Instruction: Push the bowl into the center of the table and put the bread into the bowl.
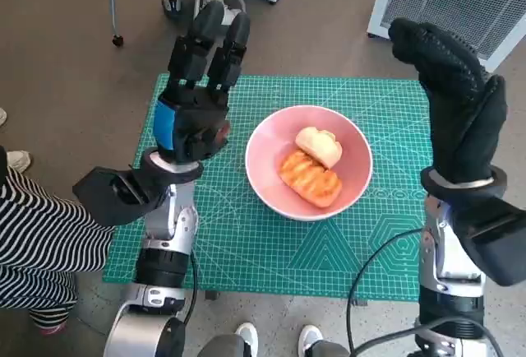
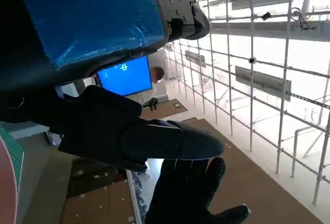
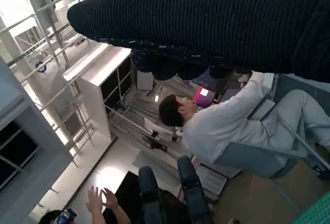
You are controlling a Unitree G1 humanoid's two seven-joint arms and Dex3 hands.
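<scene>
Head view shows a green-matted counter on brown floor, one pink bowl at its center holding two bread pieces, both robot hands raised, released, at nine and three o'clock.

Head view bright, even light, soft faint shadows on green mat. Edges bend a bit from wide lens. Left wrist view: strong glare from big windows, left hand dark, close, blurry. Right wrist view: white glare in corner, glove dark.
</scene>
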